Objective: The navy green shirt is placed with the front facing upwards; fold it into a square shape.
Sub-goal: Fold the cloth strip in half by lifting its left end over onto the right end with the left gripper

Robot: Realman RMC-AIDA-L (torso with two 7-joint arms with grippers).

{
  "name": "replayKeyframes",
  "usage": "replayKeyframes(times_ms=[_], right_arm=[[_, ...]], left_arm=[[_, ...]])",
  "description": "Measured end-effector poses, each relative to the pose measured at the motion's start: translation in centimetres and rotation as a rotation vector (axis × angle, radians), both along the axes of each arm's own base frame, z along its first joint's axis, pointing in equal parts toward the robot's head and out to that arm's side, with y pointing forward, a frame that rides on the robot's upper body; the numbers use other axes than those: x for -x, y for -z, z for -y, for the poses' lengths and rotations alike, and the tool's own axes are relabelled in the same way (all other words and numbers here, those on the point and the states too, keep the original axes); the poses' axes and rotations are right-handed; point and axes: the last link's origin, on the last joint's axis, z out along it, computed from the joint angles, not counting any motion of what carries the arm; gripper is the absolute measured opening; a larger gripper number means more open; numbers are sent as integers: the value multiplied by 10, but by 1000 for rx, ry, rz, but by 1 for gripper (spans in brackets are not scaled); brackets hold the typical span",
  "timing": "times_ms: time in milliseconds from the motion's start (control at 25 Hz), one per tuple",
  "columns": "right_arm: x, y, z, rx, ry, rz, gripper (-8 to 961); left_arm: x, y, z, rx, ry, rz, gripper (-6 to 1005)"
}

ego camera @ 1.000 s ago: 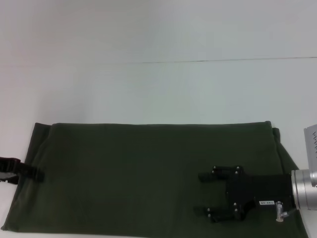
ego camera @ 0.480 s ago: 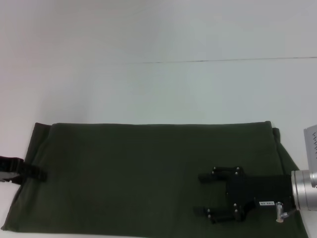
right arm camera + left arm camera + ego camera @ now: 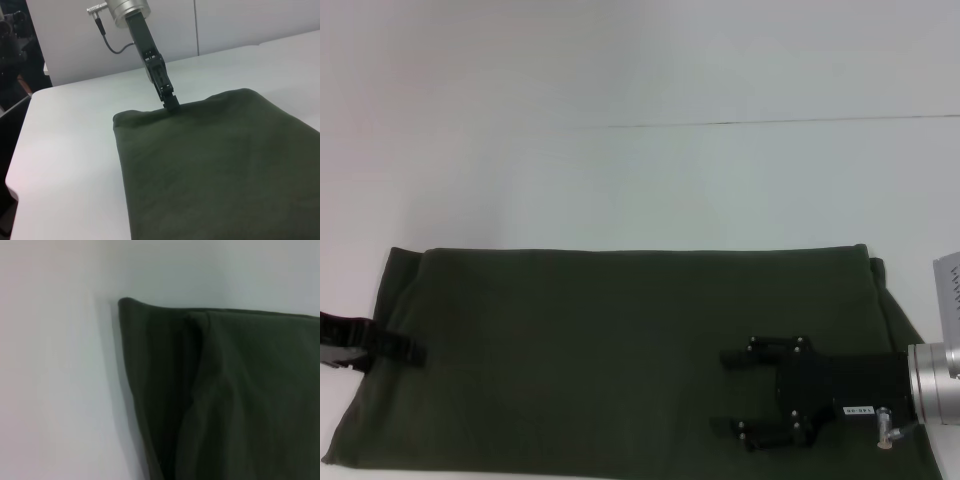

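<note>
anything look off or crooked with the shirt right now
Mostly tidy: the shirt lies as a flat band. Only its two ends are uneven, a lower layer sticking out past the top one.

Head view: from above my body, facing forward and down over the bench (image 3: 640, 180).
Left wrist view: very near, on the folded navy green shirt (image 3: 240, 400) at its corner.
Right wrist view: low, looking across the bench toward my left gripper (image 3: 171, 104); shares that shirt edge with the head view.

I see folded navy green shirt (image 3: 220, 165) flat on white desk (image 3: 65, 150); left pincer (image 3: 171, 105) tip touching its left edge.
</note>
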Motion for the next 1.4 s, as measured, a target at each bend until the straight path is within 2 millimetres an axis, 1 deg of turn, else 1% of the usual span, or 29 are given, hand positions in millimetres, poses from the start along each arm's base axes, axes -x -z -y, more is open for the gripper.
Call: replayKeyframes(times_ms=[560,760,1400], right_arm=[[1,0,0,2,-3,-5,860],[2,0,0,3,-5,-6,859],[3,0,-1,2,-5,-9,860]], left_arm=[[3,-8,-4,-22,7,-48,812],[6,-7,-4,-21,4,-74,811],[6,-5,-3,-14,-1,-69,808]])
